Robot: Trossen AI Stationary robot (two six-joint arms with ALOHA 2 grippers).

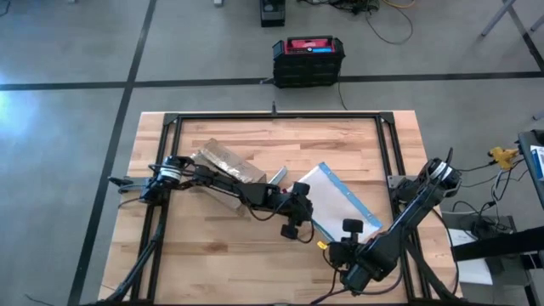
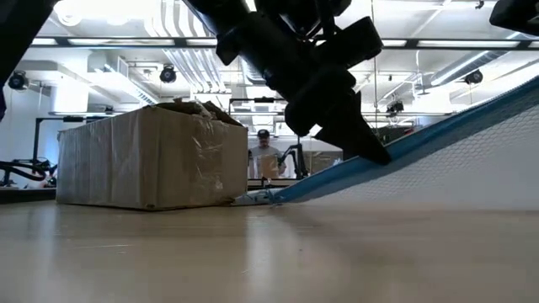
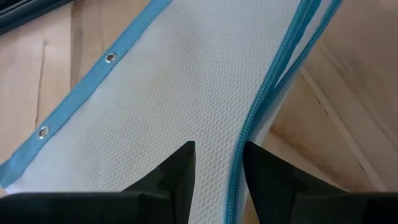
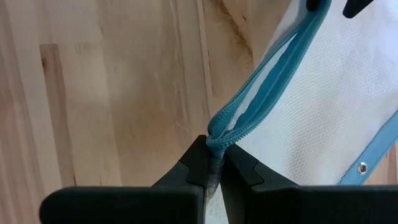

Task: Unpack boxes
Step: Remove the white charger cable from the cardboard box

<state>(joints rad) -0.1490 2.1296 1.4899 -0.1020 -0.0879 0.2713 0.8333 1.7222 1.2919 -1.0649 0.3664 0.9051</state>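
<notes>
A brown cardboard box [image 1: 225, 166] [image 2: 152, 156] stands on the table's left half, its top flaps ragged. A flat white mesh pouch [image 1: 344, 195] [image 3: 155, 93] with blue edges slants up from the table; its low end [image 2: 257, 199] lies by the box. My right gripper [image 1: 331, 246] [image 4: 214, 155] is shut on the pouch's zipper end. My left gripper [image 1: 308, 219] [image 3: 221, 174] reaches past the box and stands open, its fingers on either side of the blue zipper edge [image 3: 249, 124]. My left gripper comes slanting down from the table's left, and one fingertip [image 2: 377, 153] stands at the pouch's blue edge; I cannot tell whether it touches. My right gripper pinches the zipper's bunched end [image 4: 217, 138] between its two fingers, from above and pointing steeply down. The two blue zipper strips part just beyond the pinch. That corner is lifted clear of the table.
A black frame [image 1: 276, 116] runs around the work area. A black-and-red case [image 1: 308, 61] stands on the floor beyond the far edge. A person [image 2: 265, 156] shows far behind the table. Bare wood [image 1: 212, 255] lies near the front left.
</notes>
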